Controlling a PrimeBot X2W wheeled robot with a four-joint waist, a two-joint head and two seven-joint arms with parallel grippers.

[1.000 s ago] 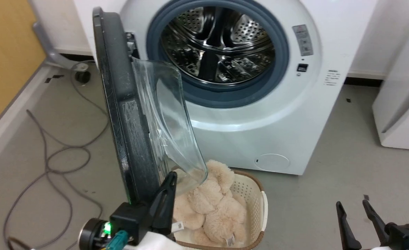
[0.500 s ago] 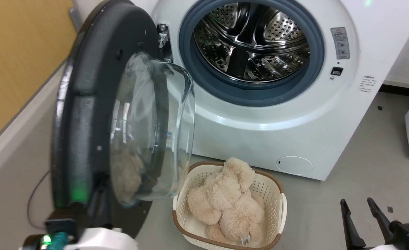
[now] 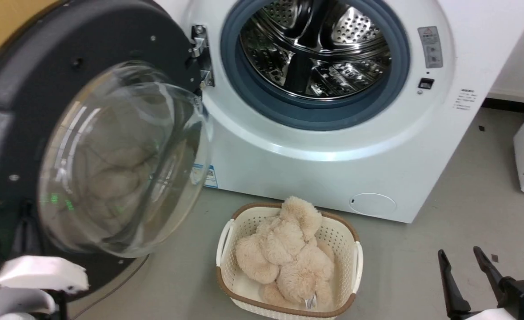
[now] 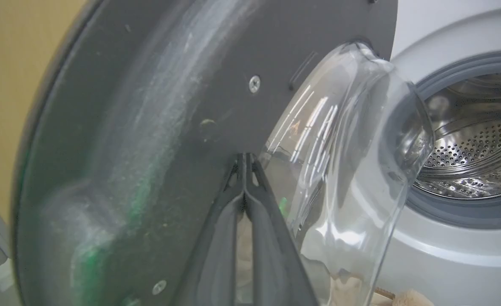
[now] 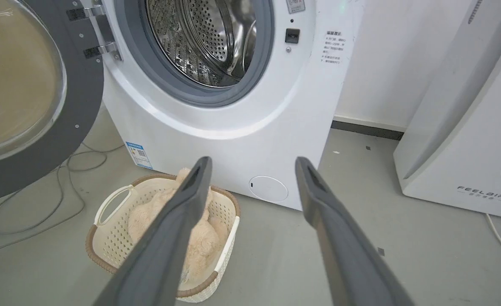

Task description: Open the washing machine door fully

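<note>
Left wrist view listed left gripper (image 4: 244, 158) closed tip-to-tip at washing machine door (image 4: 148, 106), which stood wide open off washing machine (image 4: 445, 263); right gripper (image 5: 252, 163) gaped empty.

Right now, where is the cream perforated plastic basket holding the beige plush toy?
Head view, lower centre: the cream perforated plastic basket sits on the grey floor just before the white washing machine, right of its open round black door.

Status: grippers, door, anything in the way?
Left gripper: jaws shut, at washing machine door inner face. Right gripper: open. Door wide open. Basket on floor, clear of it.
</note>
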